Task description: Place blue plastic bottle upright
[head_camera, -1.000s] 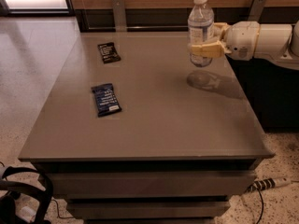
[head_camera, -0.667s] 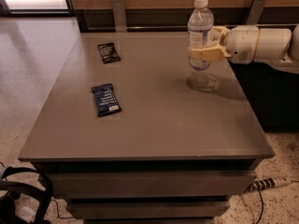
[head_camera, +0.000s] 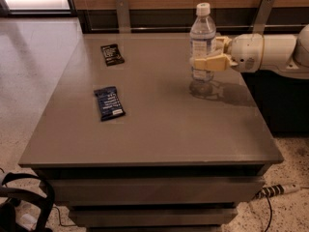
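Observation:
The blue plastic bottle (head_camera: 202, 37) is a clear, faintly bluish bottle with a white cap and a pale label. It stands upright at the back right of the grey table (head_camera: 159, 124). Its base is at or just above the tabletop, with its shadow right beneath it. My gripper (head_camera: 208, 53) reaches in from the right on a white arm (head_camera: 270, 52). Its cream fingers (head_camera: 208, 62) are shut around the bottle's middle, one in front of it and one behind.
A dark blue flat snack wrapper (head_camera: 109, 103) lies left of centre on the table. A black flat packet (head_camera: 112, 54) lies at the back left. A wood-panelled wall with metal brackets (head_camera: 122, 13) runs behind the table. A power strip (head_camera: 275, 191) lies on the floor at right.
My gripper has lowered the upright bottle toward the tabletop and shifted it slightly left. The two packets have not moved.

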Controlling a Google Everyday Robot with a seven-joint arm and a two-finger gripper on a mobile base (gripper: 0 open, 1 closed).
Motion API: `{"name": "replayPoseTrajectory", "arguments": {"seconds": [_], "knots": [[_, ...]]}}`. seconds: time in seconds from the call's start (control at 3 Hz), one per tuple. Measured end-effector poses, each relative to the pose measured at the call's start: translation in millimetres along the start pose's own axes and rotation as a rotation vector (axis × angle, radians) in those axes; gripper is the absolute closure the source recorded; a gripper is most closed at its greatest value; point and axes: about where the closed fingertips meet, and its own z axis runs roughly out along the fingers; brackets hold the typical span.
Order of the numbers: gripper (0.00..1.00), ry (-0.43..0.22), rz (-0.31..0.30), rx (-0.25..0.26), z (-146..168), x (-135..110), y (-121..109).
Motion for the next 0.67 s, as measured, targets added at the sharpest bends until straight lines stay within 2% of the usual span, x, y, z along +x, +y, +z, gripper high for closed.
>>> {"name": "replayPoseTrajectory", "arguments": {"seconds": [0.33,0.67], "knots": [[1.00,-0.046,0.039,-0.005,6,7,9],[1.00,-0.124,0.072,0.018,12,16,22]]}}
